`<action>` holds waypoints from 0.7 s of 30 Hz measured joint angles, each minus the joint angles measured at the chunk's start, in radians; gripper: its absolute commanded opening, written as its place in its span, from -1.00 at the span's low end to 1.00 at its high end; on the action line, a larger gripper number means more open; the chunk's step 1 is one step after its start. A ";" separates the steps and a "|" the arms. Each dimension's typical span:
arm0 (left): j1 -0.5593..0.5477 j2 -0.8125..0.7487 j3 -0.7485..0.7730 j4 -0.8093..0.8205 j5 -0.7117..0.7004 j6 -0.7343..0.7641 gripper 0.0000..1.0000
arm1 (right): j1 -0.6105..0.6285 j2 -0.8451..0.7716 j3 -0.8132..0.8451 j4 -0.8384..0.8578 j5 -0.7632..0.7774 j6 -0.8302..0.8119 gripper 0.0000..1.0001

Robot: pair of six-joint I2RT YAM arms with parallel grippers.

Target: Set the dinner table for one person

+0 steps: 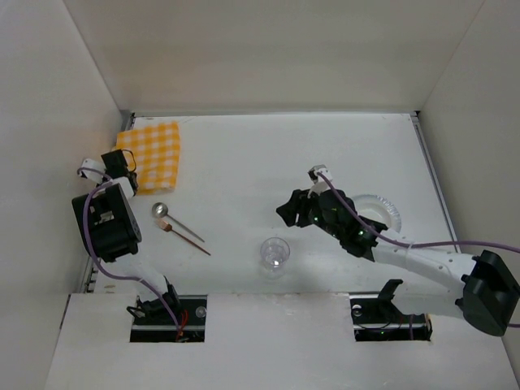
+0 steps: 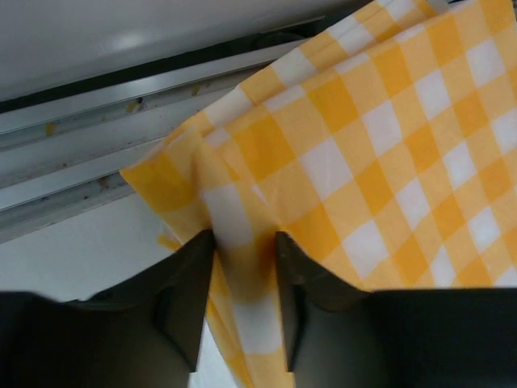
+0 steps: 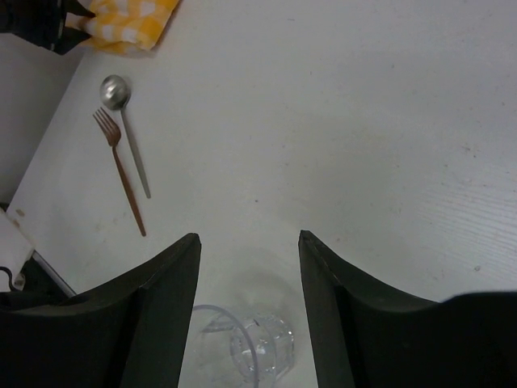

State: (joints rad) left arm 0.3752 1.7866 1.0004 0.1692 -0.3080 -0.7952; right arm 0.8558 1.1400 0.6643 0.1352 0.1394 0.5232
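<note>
The white dinner table (image 1: pixel 244 154) carries an orange-and-white checked cloth (image 1: pixel 150 153) at its far left corner. My left gripper (image 1: pixel 128 169) is closing on a fold at the cloth's near edge; in the left wrist view the fold (image 2: pixel 242 267) sits between the gripper's (image 2: pixel 245 242) dark fingers. My right gripper (image 1: pixel 288 213) is open and empty above the table's middle. A clear glass (image 1: pixel 275 253) stands just near of it and shows low between its fingers (image 3: pixel 250 347). A silver spoon (image 1: pixel 160 210) and a copper fork (image 1: pixel 188 238) lie side by side at the left.
A white plate (image 1: pixel 386 213) lies at the right, partly under my right arm. Metal edge strips (image 2: pixel 81 162) run along the table's left edge beside the cloth. White walls close in the far, left and right sides. The spoon (image 3: pixel 117 93) and fork (image 3: pixel 123 166) also show in the right wrist view.
</note>
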 measured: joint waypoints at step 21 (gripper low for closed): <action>-0.617 -0.011 0.392 0.137 0.056 0.373 -0.80 | -0.001 0.063 0.039 0.031 0.041 0.051 0.12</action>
State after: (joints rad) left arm -0.2417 1.7752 1.3926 0.3061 -0.2516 -0.4221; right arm 0.8547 1.2034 0.7033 0.1665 0.1806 0.5743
